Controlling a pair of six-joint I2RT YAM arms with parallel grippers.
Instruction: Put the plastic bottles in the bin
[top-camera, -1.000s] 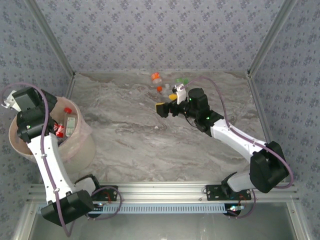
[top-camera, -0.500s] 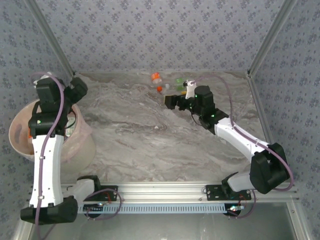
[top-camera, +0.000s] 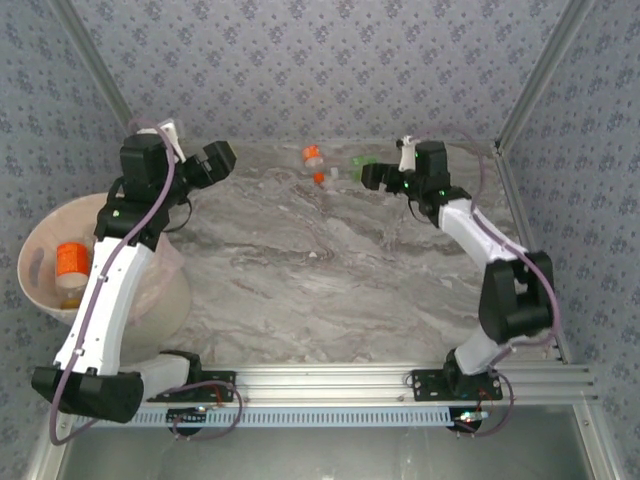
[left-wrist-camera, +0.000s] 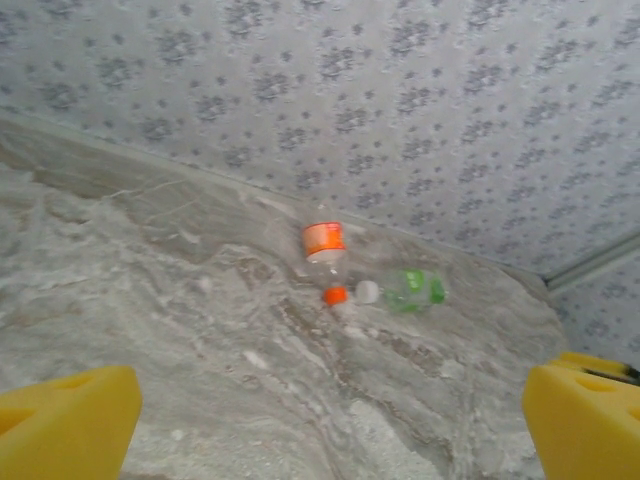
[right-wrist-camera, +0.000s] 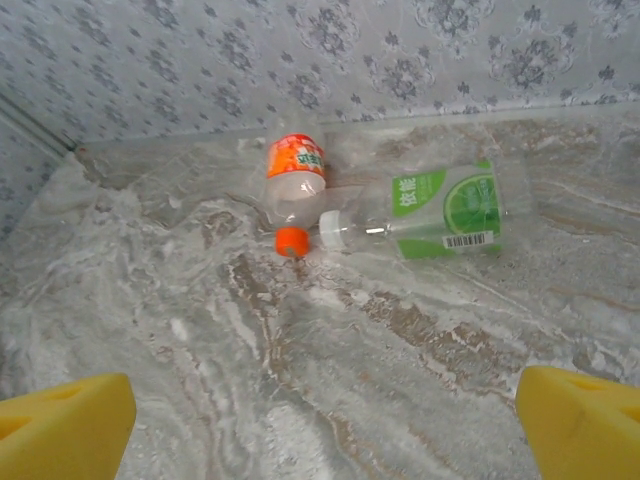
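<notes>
Two plastic bottles lie by the far wall. One has an orange label and cap (top-camera: 313, 158) (left-wrist-camera: 325, 252) (right-wrist-camera: 294, 184); the other has a green label and white cap (top-camera: 358, 162) (left-wrist-camera: 415, 290) (right-wrist-camera: 446, 212). Their caps nearly touch. My right gripper (top-camera: 372, 176) (right-wrist-camera: 325, 430) hangs open just right of them, its yellow fingertips (right-wrist-camera: 66, 424) empty. My left gripper (top-camera: 215, 160) (left-wrist-camera: 325, 430) is open too, left of the bottles and well apart from them. The pale pink bin (top-camera: 170, 290) stands at the left, with an orange-labelled bottle (top-camera: 72, 258) inside.
Patterned walls close in the table at the back and on both sides. A metal rail (top-camera: 330, 380) runs along the near edge. The left arm's links reach over the bin's right rim. Marbled tabletop (top-camera: 320, 280) spreads between the arms.
The left arm has swung out from over the bin toward the far side of the table. My right gripper has moved back and right, close to the two bottles.
</notes>
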